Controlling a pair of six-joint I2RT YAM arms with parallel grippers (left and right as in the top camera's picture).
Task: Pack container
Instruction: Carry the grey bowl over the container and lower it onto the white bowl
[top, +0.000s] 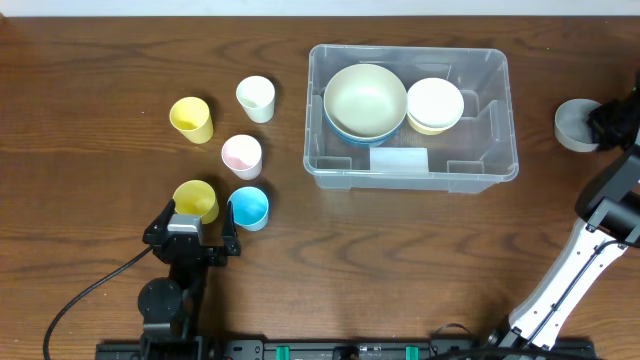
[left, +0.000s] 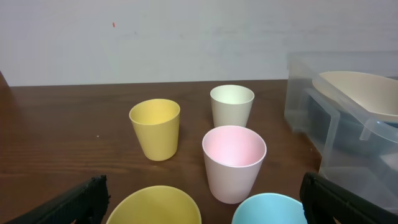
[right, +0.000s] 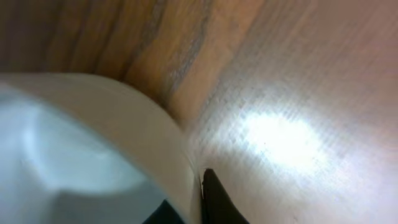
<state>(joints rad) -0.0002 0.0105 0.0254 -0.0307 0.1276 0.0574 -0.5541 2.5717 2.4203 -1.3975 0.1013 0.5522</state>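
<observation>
Overhead, my left gripper stands wide open and empty, with a yellow cup just in front of it. Further right, past the other cups, the container sits on the table with stacked bowls inside. I judge it light but a little flexible, with smooth, slippery walls, so the rim at a short end seems the best hold. At the far right, my right gripper pinches the rim of a grey bowl.

blurred grey bowl, container cut off right
</observation>
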